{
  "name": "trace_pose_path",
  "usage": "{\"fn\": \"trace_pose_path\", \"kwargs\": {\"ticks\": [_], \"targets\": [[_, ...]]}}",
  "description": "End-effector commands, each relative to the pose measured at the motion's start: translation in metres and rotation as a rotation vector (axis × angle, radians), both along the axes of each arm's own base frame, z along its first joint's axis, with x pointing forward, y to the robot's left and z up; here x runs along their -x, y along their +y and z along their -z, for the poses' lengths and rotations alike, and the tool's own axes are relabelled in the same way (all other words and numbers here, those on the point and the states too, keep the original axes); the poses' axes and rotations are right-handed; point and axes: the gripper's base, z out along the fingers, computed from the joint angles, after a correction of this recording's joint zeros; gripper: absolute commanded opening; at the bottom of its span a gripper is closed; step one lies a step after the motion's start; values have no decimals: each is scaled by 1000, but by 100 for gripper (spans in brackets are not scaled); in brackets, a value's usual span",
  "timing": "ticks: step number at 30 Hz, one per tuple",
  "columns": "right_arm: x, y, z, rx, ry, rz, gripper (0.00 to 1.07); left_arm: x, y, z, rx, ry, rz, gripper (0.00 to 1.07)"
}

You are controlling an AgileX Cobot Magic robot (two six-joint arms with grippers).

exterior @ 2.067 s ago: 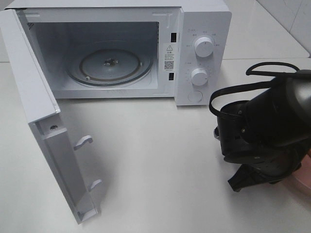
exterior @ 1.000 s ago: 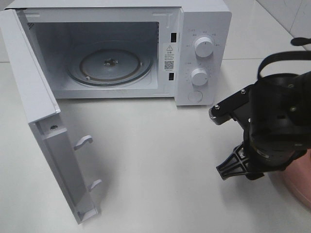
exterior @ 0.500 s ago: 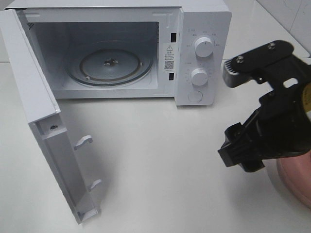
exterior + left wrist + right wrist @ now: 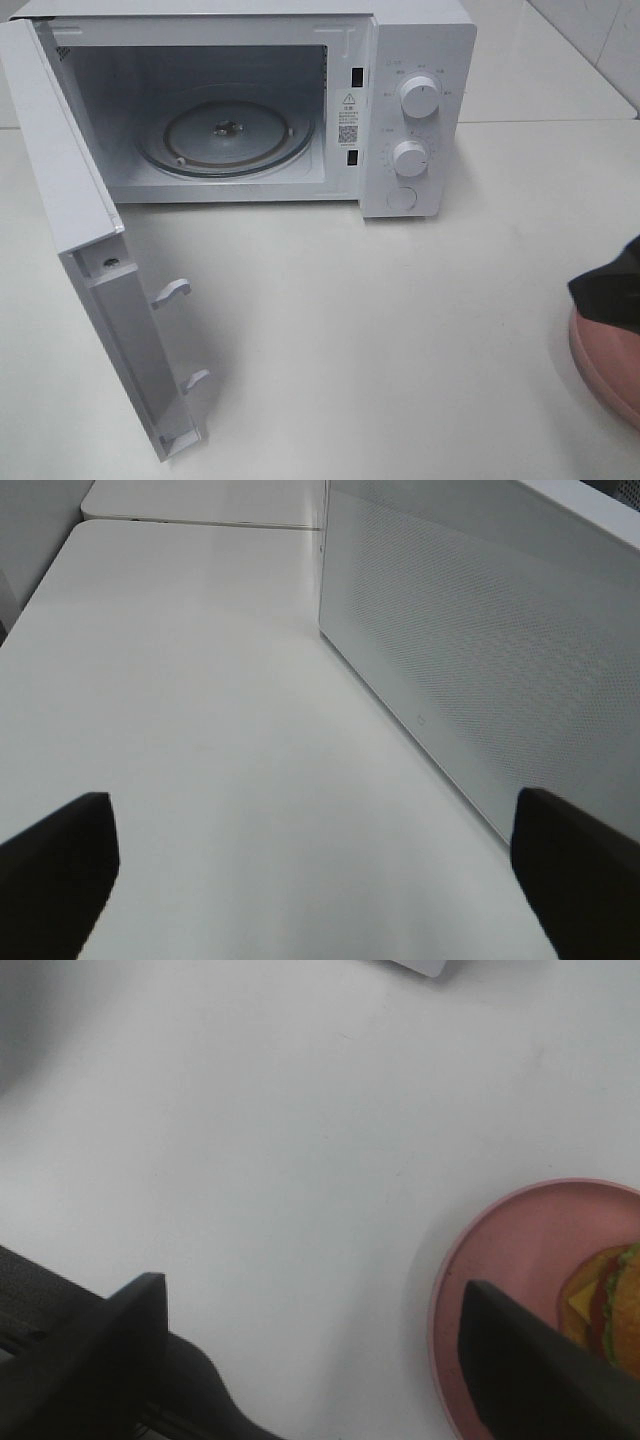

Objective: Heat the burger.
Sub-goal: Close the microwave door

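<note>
Microwave (image 4: 415, 60) door (image 4: 95, 270) hangs wide open, glass turntable (image 4: 225, 135) bare, so we judge the step in hand is fetching the burger (image 4: 615, 1305). It sits on the pink plate (image 4: 500, 1280) at the table's right edge, well apart from the oven. Right gripper (image 4: 310, 1345) hovers beside the plate, jaws spread, gripping nothing. Left gripper (image 4: 315, 865) is also spread wide and empty, near the microwave's open door. Next we need the right claw over the plate rim or bun, then a clean grasp. Burger is cropped in the wrist view and hidden in the high view, where only a plate sliver shows under a dark arm part.
</note>
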Motion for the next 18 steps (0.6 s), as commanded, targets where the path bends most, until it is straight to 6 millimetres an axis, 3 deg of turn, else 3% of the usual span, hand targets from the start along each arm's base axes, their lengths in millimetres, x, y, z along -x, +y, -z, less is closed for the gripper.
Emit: {"fn": "trace_pose_path", "kwargs": {"ticks": [1,11,18], "targets": [[21,-24,-8,-16,-39,18,76,2,0,0,3,-21,1,100],[55,-72,3,-19,-112,178,76,2,0,0,3,-21,1,100],[77,-82,14,-67,-167,242,76,2,0,0,3,-21,1,100]]}}
